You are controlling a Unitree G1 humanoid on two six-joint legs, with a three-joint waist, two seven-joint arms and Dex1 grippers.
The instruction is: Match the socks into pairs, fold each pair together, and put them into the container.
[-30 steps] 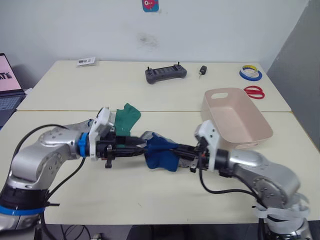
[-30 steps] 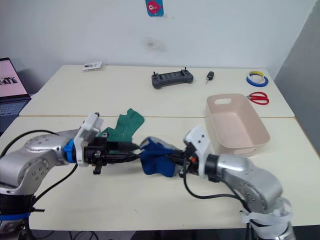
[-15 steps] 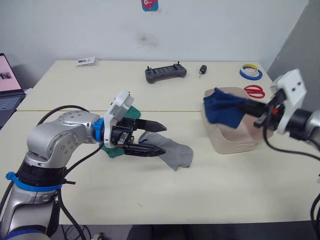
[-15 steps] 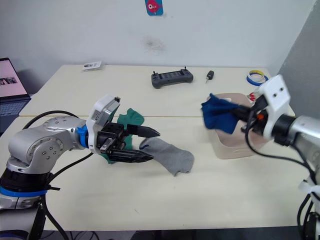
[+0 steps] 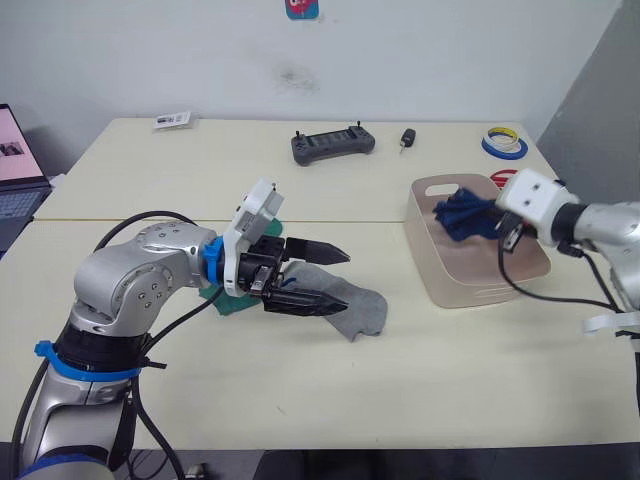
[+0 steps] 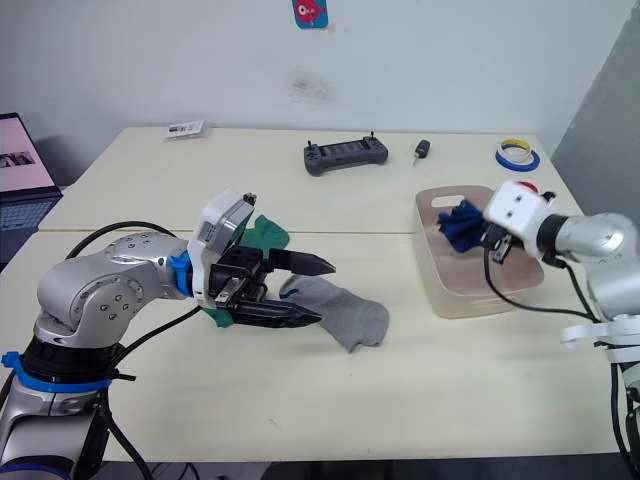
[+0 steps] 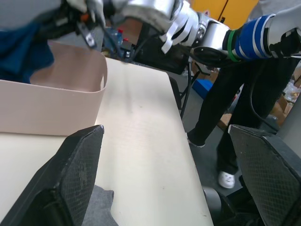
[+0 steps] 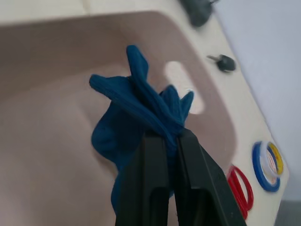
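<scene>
A: Socks first. What do they look like and where?

B: Dark blue pair, bunched and creased, ribbed knit, pinched at the gathered top by the right gripper. Its two black fingers press together on the fabric. The bundle hangs inside the container, at its far end near the slot handle.

A: The others?

B: One grey sock lies flat on the table, toe end pointing toward the container but well apart from it. A green sock lies behind the left arm, mostly hidden; a green edge also shows under the wrist.

A: Left gripper?

B: Left gripper hovers over the cuff end of the grey sock, fingers spread wide, one fingertip above, the other low against the grey fabric. From the left wrist view a grey corner sits between the spread fingers.

A: Container contents?

B: Pale pink-beige tub, rounded corners. Inside, just the dark blue bundle with bare floor beneath it. Cannot tell whether the bundle touches the bottom.

A: Around the tub?

B: Red scissors and a tape roll just beyond its far corner. A black controller and a small key fob lie further back on the table.
</scene>
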